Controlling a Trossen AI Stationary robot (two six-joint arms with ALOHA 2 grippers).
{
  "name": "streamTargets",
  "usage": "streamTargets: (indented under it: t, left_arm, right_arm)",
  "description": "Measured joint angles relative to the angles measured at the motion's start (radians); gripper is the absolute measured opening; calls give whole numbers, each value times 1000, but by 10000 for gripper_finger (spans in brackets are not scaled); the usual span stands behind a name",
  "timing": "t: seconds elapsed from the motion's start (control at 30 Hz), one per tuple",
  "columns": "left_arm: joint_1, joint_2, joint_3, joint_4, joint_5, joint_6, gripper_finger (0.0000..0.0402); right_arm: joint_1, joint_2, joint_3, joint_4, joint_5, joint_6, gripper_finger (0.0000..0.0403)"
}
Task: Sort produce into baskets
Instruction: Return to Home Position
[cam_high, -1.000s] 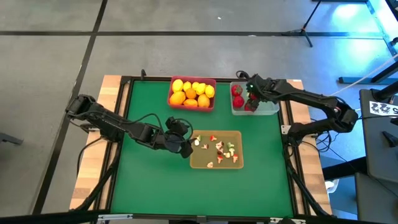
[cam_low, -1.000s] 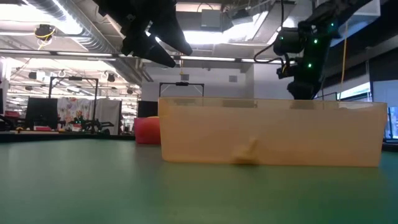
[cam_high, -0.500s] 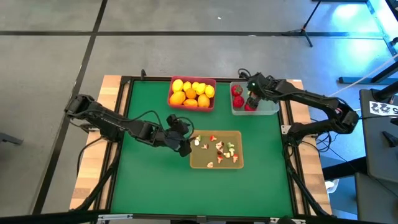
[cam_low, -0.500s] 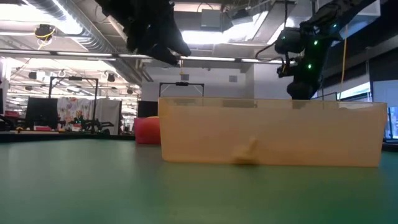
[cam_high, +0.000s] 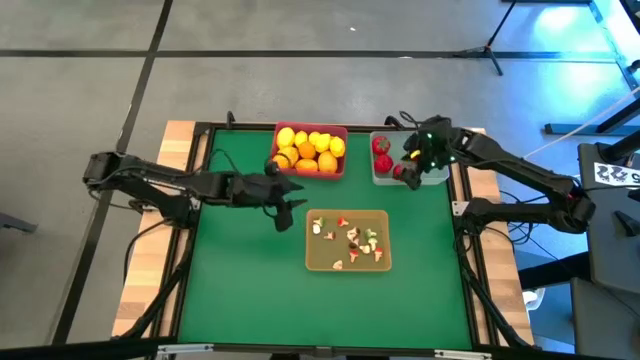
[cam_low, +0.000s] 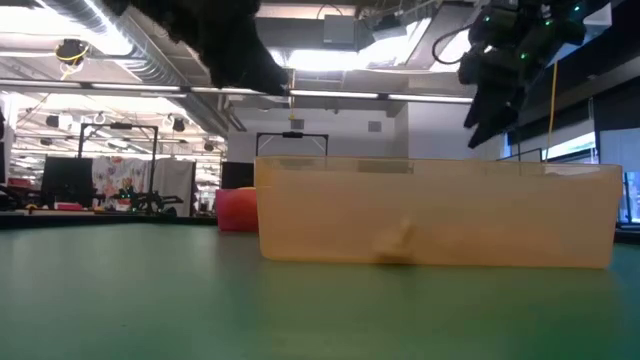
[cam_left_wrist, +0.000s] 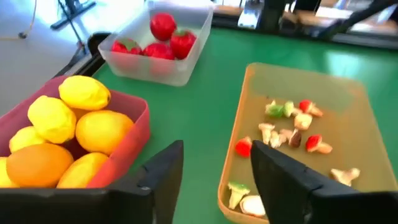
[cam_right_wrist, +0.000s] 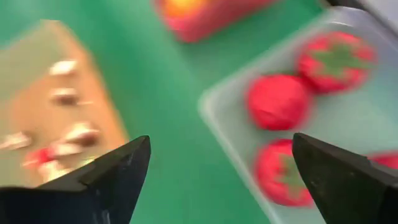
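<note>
two spread hands: left hand (cam_left_wrist: 216, 150) by red basket (cam_left_wrist: 132, 134), right hand (cam_right_wrist: 221, 143) above clear basket (cam_right_wrist: 214, 121).

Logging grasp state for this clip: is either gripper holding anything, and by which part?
Nothing is held. The left gripper and the right gripper both show open fingers with nothing between them.

Bright ceiling lights (cam_low: 345, 58) glare behind the left gripper (cam_low: 258, 72) and right gripper (cam_low: 487, 118), leaving their fingers (cam_low: 240, 55) black silhouettes; beneath the fingers, the table (cam_high: 240, 270) is evenly lit, shadows soft.
</note>
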Motion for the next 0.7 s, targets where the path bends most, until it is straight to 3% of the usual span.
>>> streamTargets:
  t: [0.17, 0.37, 0.53, 0.6, 0.7]
  left_arm:
    - [10, -120, -182, 191, 25, 0, 138]
    - [15, -295, -350, 240, 23, -13, 116]
    - [30, -391, -406, 202, 15, -94, 120]
    - [34, -401, -406, 200, 9, -152, 122]
    - [35, -405, -406, 221, -8, -189, 122]
  right_arm:
    - [103, -66, -44, 87, -84, 18, 312]
    - [235, -204, -145, 243, -72, 74, 152]
    - [273, -353, -242, 368, -55, 88, 39]
    - [273, -432, -286, 389, -64, 110, 12]
    - [272, -548, -359, 426, -54, 141, 13]
